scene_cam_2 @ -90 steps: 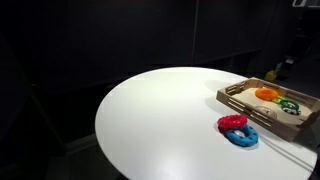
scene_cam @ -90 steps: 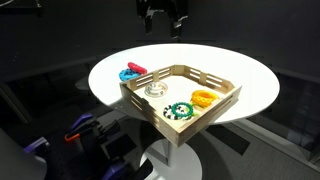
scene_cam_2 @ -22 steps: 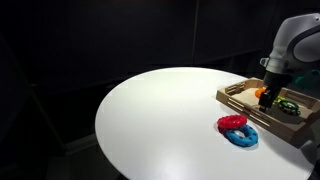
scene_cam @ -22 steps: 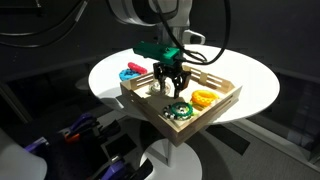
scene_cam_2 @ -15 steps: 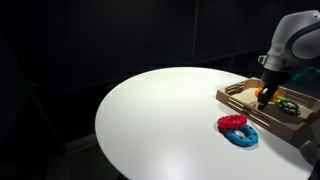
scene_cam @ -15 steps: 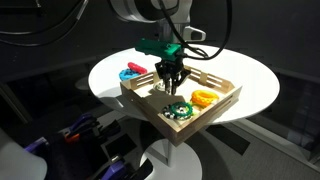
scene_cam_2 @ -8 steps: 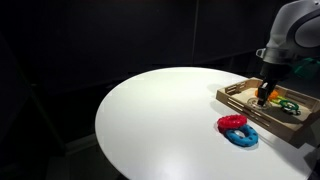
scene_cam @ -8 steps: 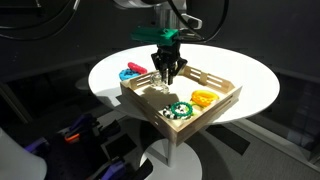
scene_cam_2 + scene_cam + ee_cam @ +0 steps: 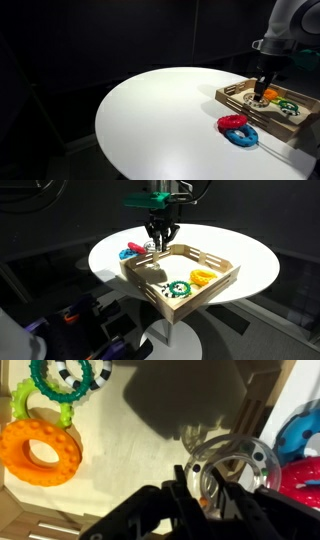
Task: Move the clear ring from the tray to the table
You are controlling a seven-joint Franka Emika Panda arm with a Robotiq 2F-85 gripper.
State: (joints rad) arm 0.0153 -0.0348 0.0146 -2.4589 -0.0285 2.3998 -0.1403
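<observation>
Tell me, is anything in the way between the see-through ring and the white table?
Yes. The end effector holds the small clear plastic ring over the square light-wood tray, so its raised slatted wall lies between the ring and the round white table. Just past that wall sit a red ring and a blue ring.

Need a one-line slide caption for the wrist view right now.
Wrist view: gripper pinching the clear ring over the tray, orange ring alongside.

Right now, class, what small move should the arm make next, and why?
Probably carry the clear ring sideways over the tray wall toward the bare table: the gripper is shut on it, holding it above the tray floor, not yet over the table.
</observation>
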